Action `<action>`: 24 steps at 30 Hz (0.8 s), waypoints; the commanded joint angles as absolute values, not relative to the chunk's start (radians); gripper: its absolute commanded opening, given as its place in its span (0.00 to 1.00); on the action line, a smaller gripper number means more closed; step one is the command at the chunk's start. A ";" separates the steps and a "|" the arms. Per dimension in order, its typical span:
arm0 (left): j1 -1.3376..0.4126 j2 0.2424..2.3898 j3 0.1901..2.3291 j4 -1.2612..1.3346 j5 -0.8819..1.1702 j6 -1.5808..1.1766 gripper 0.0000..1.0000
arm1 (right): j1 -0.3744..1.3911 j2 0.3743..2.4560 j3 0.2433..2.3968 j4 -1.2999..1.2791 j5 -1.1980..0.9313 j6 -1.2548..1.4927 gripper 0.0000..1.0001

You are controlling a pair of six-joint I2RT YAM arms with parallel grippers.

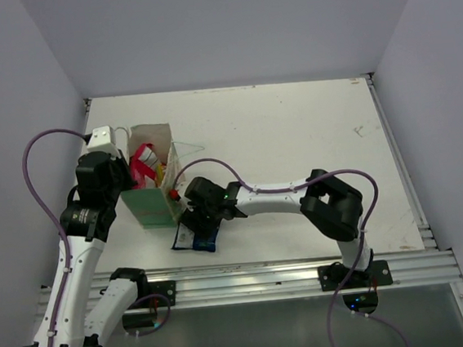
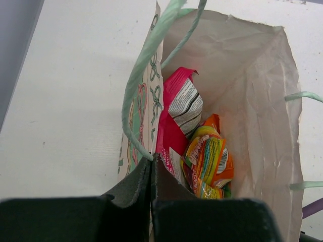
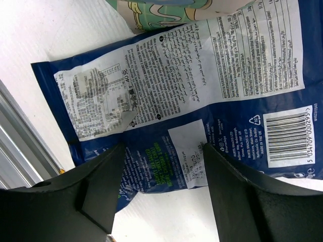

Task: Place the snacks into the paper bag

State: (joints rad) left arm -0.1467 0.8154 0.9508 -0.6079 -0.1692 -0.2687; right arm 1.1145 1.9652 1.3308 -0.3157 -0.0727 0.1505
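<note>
The mint-green paper bag [image 1: 151, 207] stands upright at the left of the table. My left gripper [image 1: 130, 177] is shut on the top edge of the bag's left wall [image 2: 146, 101]; the fingertips [image 2: 144, 174] pinch the paper. Inside the bag lie the magenta packet [image 2: 176, 113] and the orange packet [image 2: 209, 156]; a red-and-dark packet does not show clearly. The blue-and-white packet [image 3: 202, 80] lies flat on the table against the bag's right foot [image 3: 166, 10]. My right gripper [image 3: 162, 151] is open, with its fingers astride the packet's near edge [image 1: 206, 241].
The aluminium rail [image 1: 266, 273] runs along the table's front edge, close below the blue packet, and also shows in the right wrist view [image 3: 20, 146]. Mint string handles [image 2: 136, 85] hang over the bag's mouth. White tabletop [image 1: 293, 135] stretches behind and to the right.
</note>
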 commanded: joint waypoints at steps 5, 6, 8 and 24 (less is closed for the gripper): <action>-0.160 0.808 0.954 -0.604 -0.175 -0.256 0.00 | 1.134 2.011 1.295 -0.316 -0.127 0.127 0.62; -0.160 0.808 0.954 -0.601 -0.175 -0.256 0.00 | 1.135 2.011 1.290 -0.325 -0.127 0.126 0.60; -0.160 0.807 0.954 -0.604 -0.175 -0.256 0.00 | 1.135 2.011 1.278 -0.330 -0.121 0.123 0.46; -0.166 0.796 0.950 -0.606 -0.170 -0.258 0.00 | 1.135 1.971 1.210 -0.356 -0.003 0.115 0.53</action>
State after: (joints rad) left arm -0.1558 0.8070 0.9508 -0.6094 -0.1764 -0.2687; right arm 1.1229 1.9610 1.2831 -0.2581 -0.0704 0.1188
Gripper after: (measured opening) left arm 0.012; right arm 0.436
